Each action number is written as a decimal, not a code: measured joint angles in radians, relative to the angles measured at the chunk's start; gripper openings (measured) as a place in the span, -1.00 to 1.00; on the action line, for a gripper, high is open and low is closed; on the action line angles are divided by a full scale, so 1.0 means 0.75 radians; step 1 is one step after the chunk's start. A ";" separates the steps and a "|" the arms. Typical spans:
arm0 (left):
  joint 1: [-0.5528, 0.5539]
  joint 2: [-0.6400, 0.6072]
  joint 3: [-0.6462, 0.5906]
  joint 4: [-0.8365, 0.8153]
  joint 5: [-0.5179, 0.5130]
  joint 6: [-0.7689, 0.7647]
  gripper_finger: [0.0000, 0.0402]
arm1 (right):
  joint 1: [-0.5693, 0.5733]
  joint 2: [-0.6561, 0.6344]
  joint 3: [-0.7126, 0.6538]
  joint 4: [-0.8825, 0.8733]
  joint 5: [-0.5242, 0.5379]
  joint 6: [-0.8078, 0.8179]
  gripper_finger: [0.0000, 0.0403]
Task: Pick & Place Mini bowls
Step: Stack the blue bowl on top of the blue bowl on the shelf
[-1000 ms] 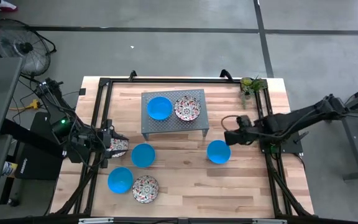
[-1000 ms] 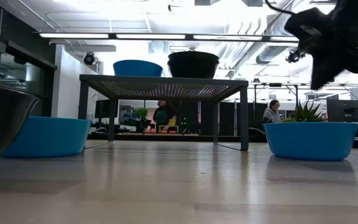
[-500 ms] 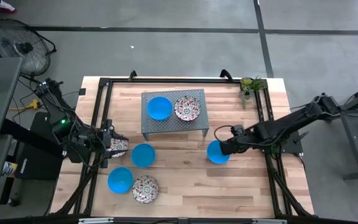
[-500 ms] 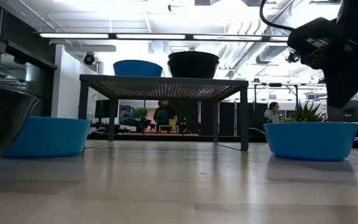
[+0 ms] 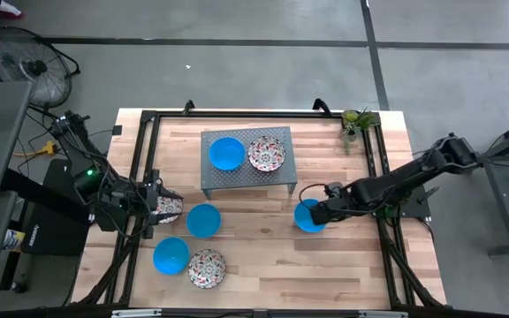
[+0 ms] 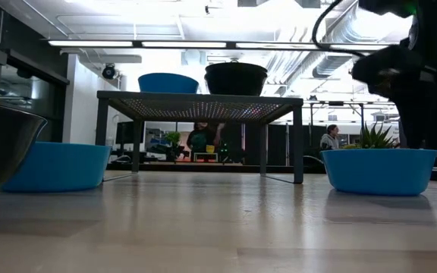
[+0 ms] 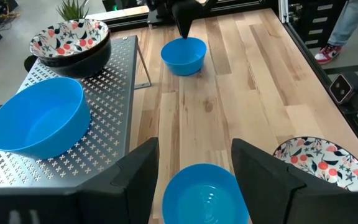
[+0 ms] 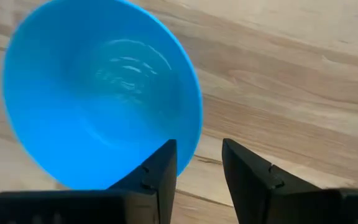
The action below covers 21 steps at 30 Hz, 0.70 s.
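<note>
A blue mini bowl [image 5: 307,215] stands on the wood table right of the grey perforated stand [image 5: 247,181]. My right gripper [image 5: 319,215] points down over its right rim, open. In the right wrist view one finger [image 8: 159,171] is over the bowl's hollow [image 8: 98,93] and the other [image 8: 247,177] is outside. I cannot tell whether they touch the rim. On the stand sit a blue bowl [image 5: 226,153] and a floral one [image 5: 266,154]. My left gripper [image 7: 194,180] waits open at the table's left, above another floral bowl [image 7: 204,196].
On the near left of the table stand two blue bowls [image 5: 203,220] [image 5: 170,255] and a floral bowl [image 5: 207,268]. Another floral bowl [image 5: 170,208] shows by the left gripper. A small plant [image 5: 357,118] is at the far right corner. Bare wood lies near and right of the stand.
My right gripper has gone toward the table's near side and down onto the right-hand blue bowl, tipping to point more steeply down. The bowl has stayed where it was.
</note>
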 joint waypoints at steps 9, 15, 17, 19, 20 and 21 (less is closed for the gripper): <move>0.000 0.000 0.000 0.002 0.000 -0.001 -0.02 | 0.000 0.064 0.000 0.036 0.000 0.022 -0.52; 0.000 0.000 0.000 0.003 0.000 -0.001 -0.02 | 0.000 0.117 0.000 0.129 -0.005 0.028 -0.58; 0.000 0.000 0.000 0.004 0.000 -0.001 -0.02 | 0.000 0.135 0.000 0.150 -0.005 0.027 -0.60; 0.000 0.000 0.000 0.004 0.000 -0.001 -0.02 | 0.004 0.146 0.000 0.153 -0.005 0.027 -0.62; 0.000 0.000 0.000 0.004 0.000 -0.001 -0.02 | 0.008 0.147 0.000 0.153 -0.005 0.028 -0.64; 0.000 0.000 0.000 0.004 0.000 -0.002 -0.02 | 0.015 0.147 0.000 0.154 -0.005 0.029 -0.66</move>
